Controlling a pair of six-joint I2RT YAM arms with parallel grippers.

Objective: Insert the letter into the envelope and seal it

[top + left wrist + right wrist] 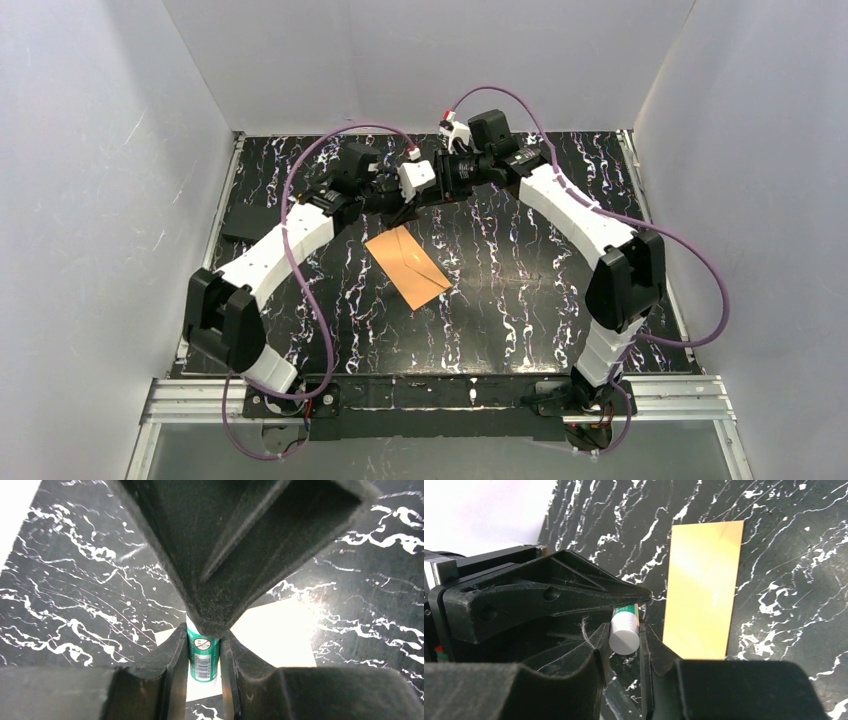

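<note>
Jaws of the left gripper (204, 641) stood narrow, closed on the green body of a glue stick (202, 657). The right gripper (624, 630), facing it, pinched the white cap end of the same stick, also narrow. Under both, the envelope (405, 265) lay flat on the dark marbled table (520, 290), touched by neither gripper.
</note>
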